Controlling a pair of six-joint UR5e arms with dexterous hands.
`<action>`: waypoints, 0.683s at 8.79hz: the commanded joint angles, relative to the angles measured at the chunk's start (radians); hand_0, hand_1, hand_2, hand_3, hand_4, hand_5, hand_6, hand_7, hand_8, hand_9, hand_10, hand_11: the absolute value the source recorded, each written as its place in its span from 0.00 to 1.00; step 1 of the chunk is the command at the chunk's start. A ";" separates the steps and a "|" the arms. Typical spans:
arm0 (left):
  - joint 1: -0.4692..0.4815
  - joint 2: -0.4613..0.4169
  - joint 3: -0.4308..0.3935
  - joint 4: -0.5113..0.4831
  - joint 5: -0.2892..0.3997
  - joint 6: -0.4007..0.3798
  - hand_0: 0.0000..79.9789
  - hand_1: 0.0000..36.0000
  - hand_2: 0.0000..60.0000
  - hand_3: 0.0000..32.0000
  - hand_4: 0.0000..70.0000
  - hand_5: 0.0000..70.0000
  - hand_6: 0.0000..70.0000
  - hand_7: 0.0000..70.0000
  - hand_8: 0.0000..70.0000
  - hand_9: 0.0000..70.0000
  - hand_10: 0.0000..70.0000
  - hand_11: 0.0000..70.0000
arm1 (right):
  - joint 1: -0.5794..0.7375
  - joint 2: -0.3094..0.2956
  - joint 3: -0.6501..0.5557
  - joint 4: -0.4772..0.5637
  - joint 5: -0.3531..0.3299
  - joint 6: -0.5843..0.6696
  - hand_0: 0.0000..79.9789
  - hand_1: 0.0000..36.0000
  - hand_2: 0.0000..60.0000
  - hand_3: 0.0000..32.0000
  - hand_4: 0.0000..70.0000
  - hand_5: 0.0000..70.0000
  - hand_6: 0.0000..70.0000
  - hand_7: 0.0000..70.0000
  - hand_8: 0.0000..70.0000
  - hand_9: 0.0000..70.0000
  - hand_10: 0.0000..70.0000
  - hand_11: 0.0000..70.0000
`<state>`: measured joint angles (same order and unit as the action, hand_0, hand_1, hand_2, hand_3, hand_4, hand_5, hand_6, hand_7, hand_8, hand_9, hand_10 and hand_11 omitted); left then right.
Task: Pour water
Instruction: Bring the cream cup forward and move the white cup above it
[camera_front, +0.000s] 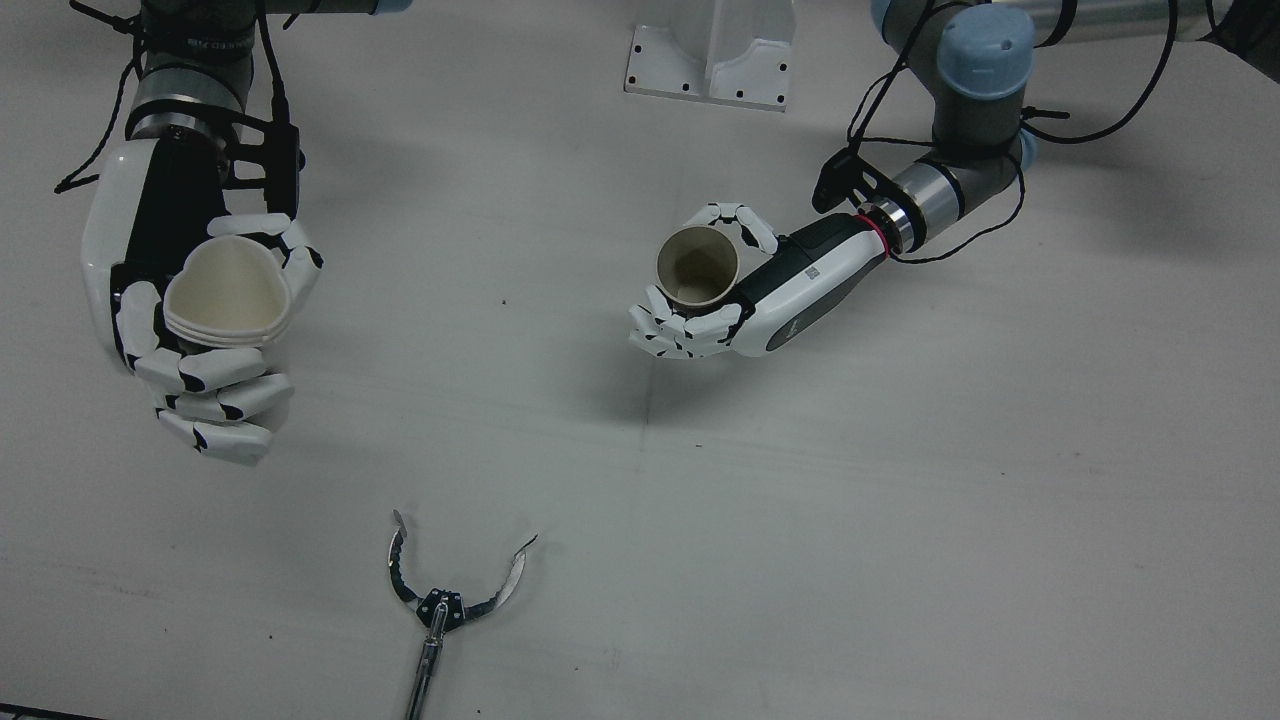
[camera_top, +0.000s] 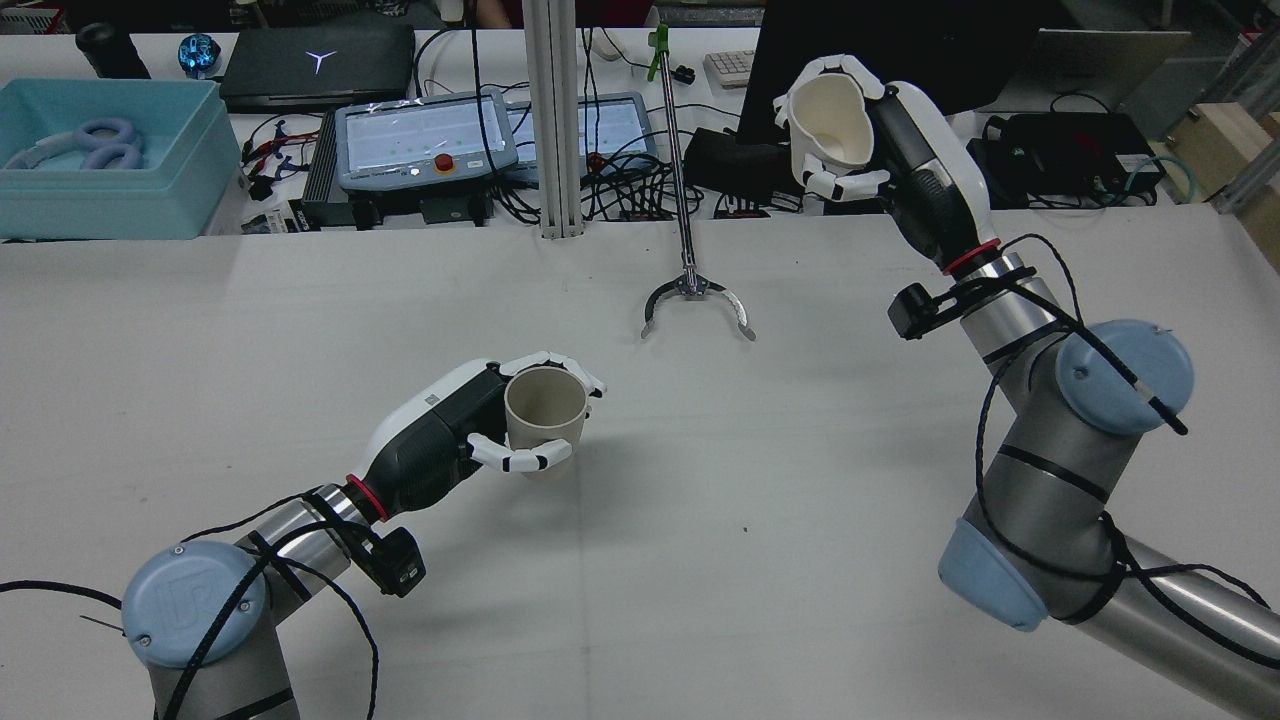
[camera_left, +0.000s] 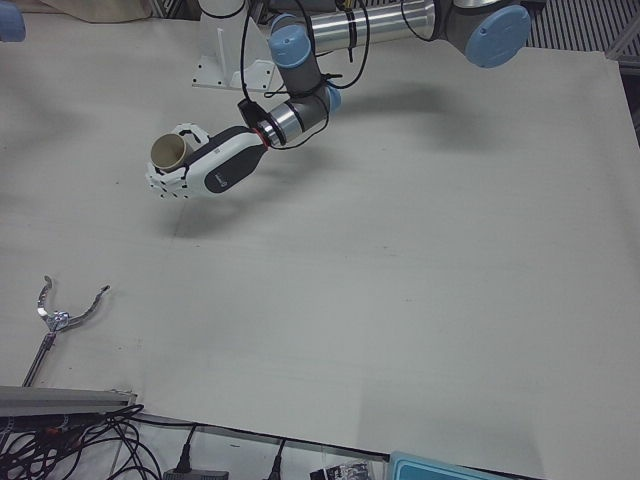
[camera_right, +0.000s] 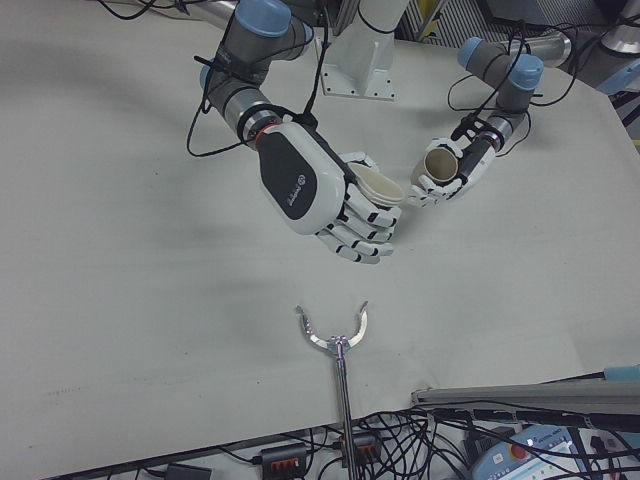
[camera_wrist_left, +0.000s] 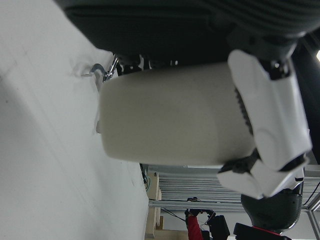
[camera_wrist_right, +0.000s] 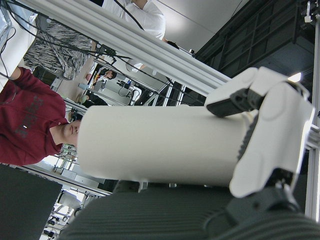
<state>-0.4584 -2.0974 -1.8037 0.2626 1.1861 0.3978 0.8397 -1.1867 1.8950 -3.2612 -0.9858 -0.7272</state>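
Note:
My left hand (camera_front: 745, 300) is shut on a tan paper cup (camera_front: 697, 265) and holds it upright, mouth up, just above the middle of the table; the same cup shows in the rear view (camera_top: 545, 410). My right hand (camera_front: 190, 300) is shut on a cream cup (camera_front: 228, 295), squeezed out of round, mouth up. In the rear view this right hand (camera_top: 900, 140) and its cup (camera_top: 828, 120) are raised high over the table's far right. The two cups are far apart. I cannot tell whether either cup holds any liquid.
A metal grabber claw (camera_front: 440, 600) on a long rod lies on the table at the operators' side, between the two hands; it also shows in the rear view (camera_top: 695, 298). The white arm pedestal (camera_front: 712, 55) stands at the robot's edge.

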 joint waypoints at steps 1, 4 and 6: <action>0.000 -0.038 0.023 0.012 0.000 -0.007 0.57 0.56 0.89 0.00 0.35 0.70 0.37 0.50 0.26 0.39 0.26 0.39 | -0.115 0.038 0.012 0.000 0.036 -0.057 0.61 0.84 1.00 0.00 0.17 0.87 0.47 0.66 0.30 0.45 0.25 0.39; -0.002 -0.044 0.021 0.020 0.000 -0.004 0.57 0.57 0.89 0.00 0.36 0.71 0.37 0.50 0.26 0.39 0.26 0.39 | -0.189 0.058 0.096 0.000 0.052 -0.216 0.62 0.86 1.00 0.00 0.17 0.89 0.47 0.66 0.30 0.45 0.26 0.40; -0.005 -0.044 0.021 0.021 0.000 -0.005 0.57 0.56 0.89 0.00 0.35 0.71 0.37 0.50 0.26 0.38 0.26 0.38 | -0.191 0.052 0.218 -0.075 0.044 -0.361 0.62 0.89 1.00 0.00 0.17 0.92 0.46 0.66 0.28 0.41 0.24 0.39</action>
<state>-0.4600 -2.1398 -1.7824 0.2800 1.1858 0.3941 0.6586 -1.1359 1.9929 -3.2650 -0.9347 -0.9361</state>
